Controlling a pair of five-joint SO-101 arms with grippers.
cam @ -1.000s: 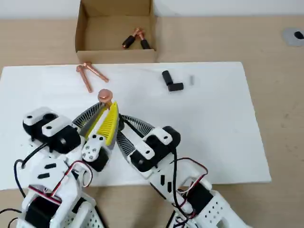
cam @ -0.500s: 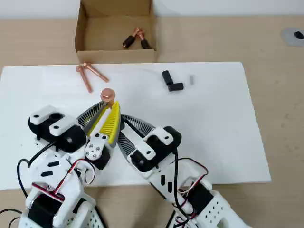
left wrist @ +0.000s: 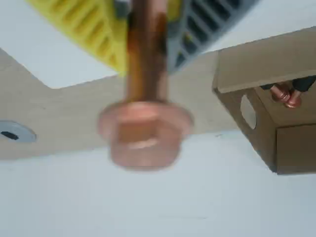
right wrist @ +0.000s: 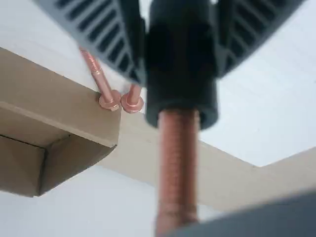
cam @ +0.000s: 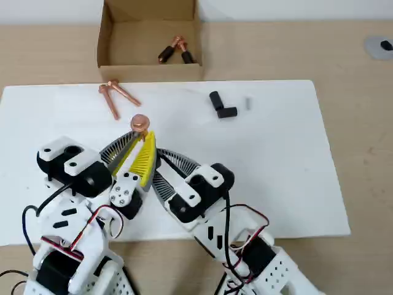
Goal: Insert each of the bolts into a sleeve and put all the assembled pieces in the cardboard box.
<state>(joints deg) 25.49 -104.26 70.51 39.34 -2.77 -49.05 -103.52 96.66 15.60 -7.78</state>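
My left gripper (cam: 142, 137), one finger yellow and one grey, is shut on a copper bolt (cam: 139, 123) whose flanged head (left wrist: 144, 131) sticks out past the fingertips toward the box. Close beside it on the white mat, my right gripper (right wrist: 180, 44) is shut on a black sleeve (right wrist: 181, 79), and the bolt's threaded shaft (right wrist: 176, 168) runs into the sleeve's end. The two grippers meet tip to tip in the high view, where the sleeve is mostly hidden. The cardboard box (cam: 150, 72) stands at the back with two assembled pieces (cam: 175, 50) inside.
Two loose bolts (cam: 113, 97) lie on the white mat (cam: 276, 160) just in front of the box, heads together (right wrist: 121, 101). Two black sleeves (cam: 221, 104) lie at the mat's back middle, a small grey piece (cam: 248, 103) beside them.
The left arm has shifted a little to the right and toward the box, carrying the bolt with it. The right arm has stayed put.
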